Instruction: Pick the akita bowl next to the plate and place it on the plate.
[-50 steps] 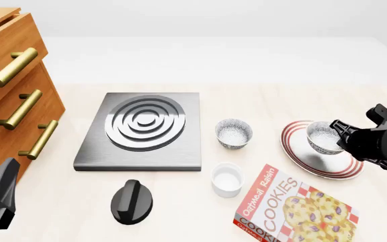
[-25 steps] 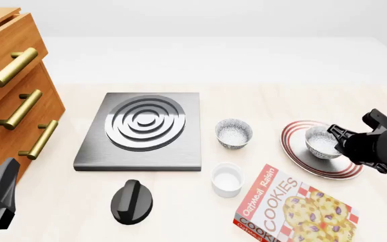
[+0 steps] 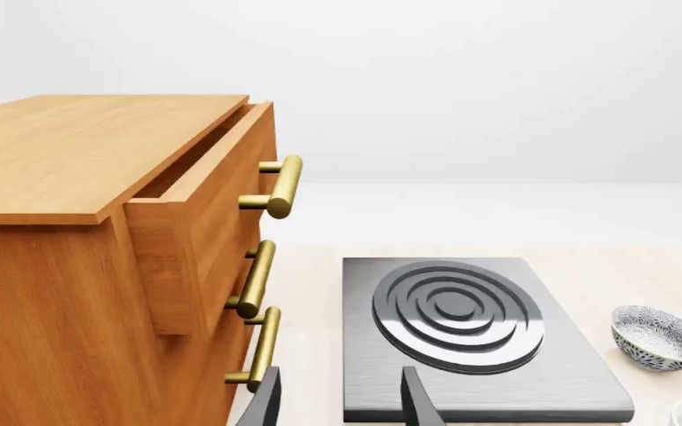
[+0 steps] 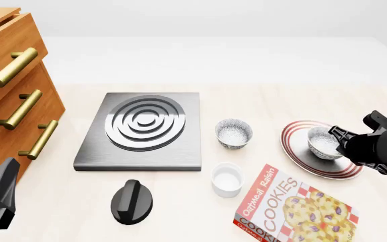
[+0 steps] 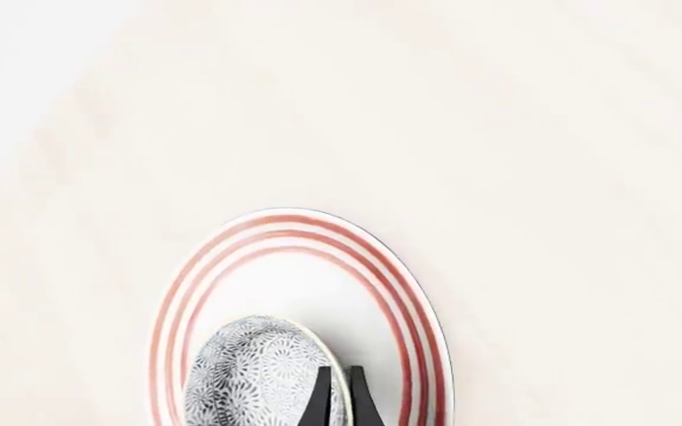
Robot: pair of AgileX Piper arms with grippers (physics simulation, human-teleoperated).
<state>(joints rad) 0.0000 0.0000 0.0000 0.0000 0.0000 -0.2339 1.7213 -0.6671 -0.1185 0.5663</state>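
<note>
The akita bowl (image 4: 322,143) rests on the plate (image 4: 301,157), beside the "Oatmeal Raisin COOKIES" box (image 4: 294,207).

— The plate (image 4: 300,157) looks like glazed ceramic, smooth white with thin red stripes; the akita bowl (image 4: 322,143) on it is speckled grey outside and pale within.
— The hob (image 4: 141,132) is brushed grey metal with shiny rings. The drawers (image 4: 8,106) are warm matt wood with brassy handles (image 4: 18,109), and the table (image 4: 261,101) is pale wood grain
</note>
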